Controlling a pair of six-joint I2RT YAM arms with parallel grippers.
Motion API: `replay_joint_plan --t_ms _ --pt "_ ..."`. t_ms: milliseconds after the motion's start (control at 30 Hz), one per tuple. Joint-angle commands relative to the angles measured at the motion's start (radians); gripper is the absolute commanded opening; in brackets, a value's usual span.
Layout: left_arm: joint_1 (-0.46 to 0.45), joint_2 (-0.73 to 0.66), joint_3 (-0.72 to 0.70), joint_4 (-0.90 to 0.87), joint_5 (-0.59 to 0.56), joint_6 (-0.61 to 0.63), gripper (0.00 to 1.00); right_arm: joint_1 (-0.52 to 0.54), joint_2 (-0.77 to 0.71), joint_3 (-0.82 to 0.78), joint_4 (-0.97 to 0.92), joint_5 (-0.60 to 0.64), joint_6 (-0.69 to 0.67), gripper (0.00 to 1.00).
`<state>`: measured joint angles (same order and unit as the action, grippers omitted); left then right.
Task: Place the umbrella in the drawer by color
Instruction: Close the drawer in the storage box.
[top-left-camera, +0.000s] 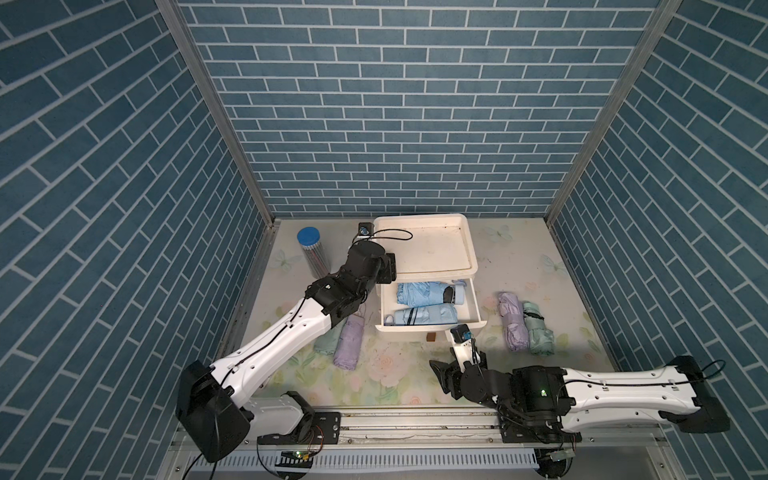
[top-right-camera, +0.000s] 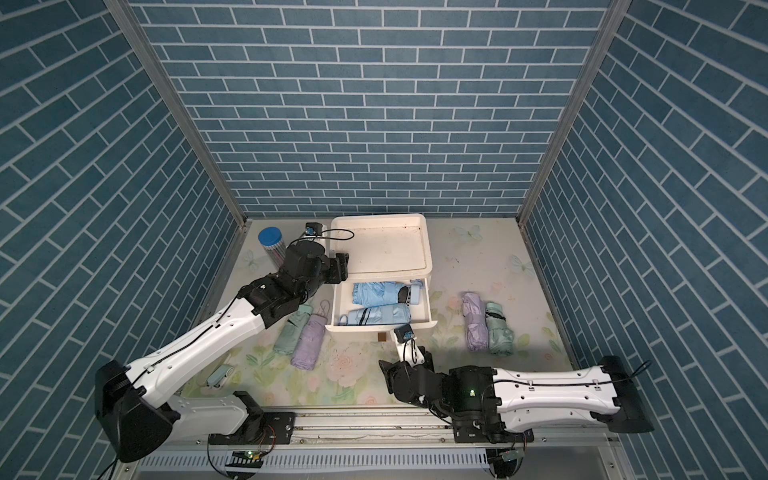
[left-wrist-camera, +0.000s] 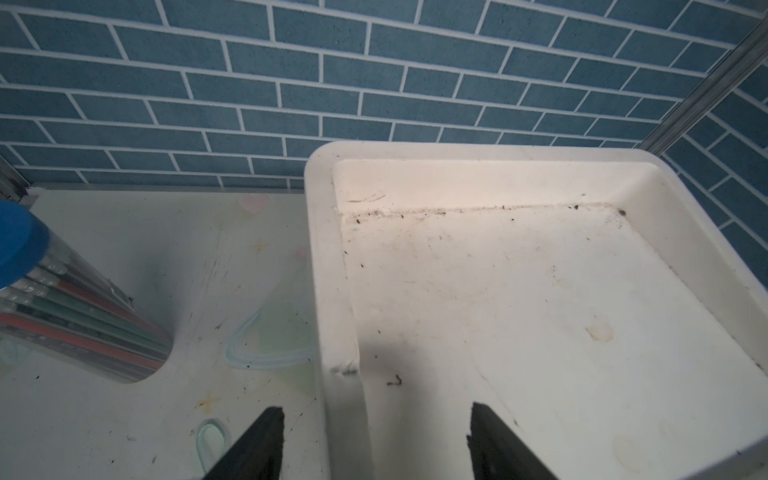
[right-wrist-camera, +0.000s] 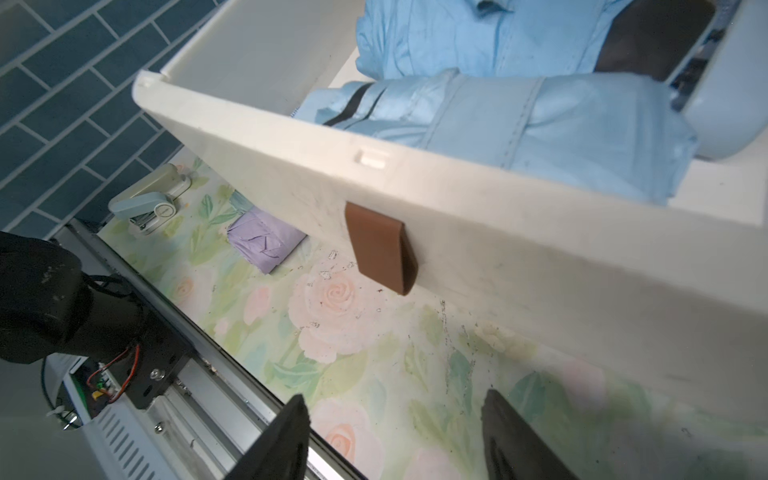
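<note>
Left hand (left-wrist-camera: 376, 419): open and empty, fingers astride the side rim of the cabinet top (left-wrist-camera: 519, 291), one over the shallow top and one over the table (left-wrist-camera: 145, 249). Probably set there to steady the cabinet while the drawer is worked.

Right hand (right-wrist-camera: 397, 401): open and empty, low over the table, facing the drawer front and its brown pull tab (right-wrist-camera: 380, 249), touching neither. Placed, apparently, for moving the drawer rather than for picking.

Drawer (top-left-camera: 430, 328): stands out from under the cabinet top. Holds the rear blue umbrella (top-left-camera: 419, 293) and the front blue umbrella (top-left-camera: 424, 316), folded, side by side, parallel to the drawer front. One colour only, so the blue sort looks done.

Outside any container, on the table: left purple umbrella (top-left-camera: 349, 345) beside left green umbrella (top-left-camera: 328, 343), partly under the left arm; right purple umbrella (top-left-camera: 513, 324) touching right green umbrella (top-left-camera: 538, 332), well apart from the drawer. Not yet sorted.

Clear canister (top-left-camera: 311, 253) with blue lid: upright near the back wall, filled with coloured sticks, likely pencils.
</note>
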<state>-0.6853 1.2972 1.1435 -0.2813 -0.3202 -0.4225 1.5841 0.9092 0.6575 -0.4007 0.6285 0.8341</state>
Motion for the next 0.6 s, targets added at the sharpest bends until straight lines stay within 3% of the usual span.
replay_joint_plan --t_ms 0,267,567 --pt "0.009 0.012 0.026 0.025 -0.019 0.015 0.7 0.003 0.029 0.018 0.11 0.075 -0.006 0.68" --pt "0.009 -0.003 -0.007 0.041 -0.02 0.006 0.55 -0.029 0.143 0.117 0.1 0.123 -0.029 0.66" --pt "0.009 -0.006 -0.01 0.053 0.004 0.042 0.27 -0.093 0.199 0.173 0.109 0.107 -0.036 0.55"
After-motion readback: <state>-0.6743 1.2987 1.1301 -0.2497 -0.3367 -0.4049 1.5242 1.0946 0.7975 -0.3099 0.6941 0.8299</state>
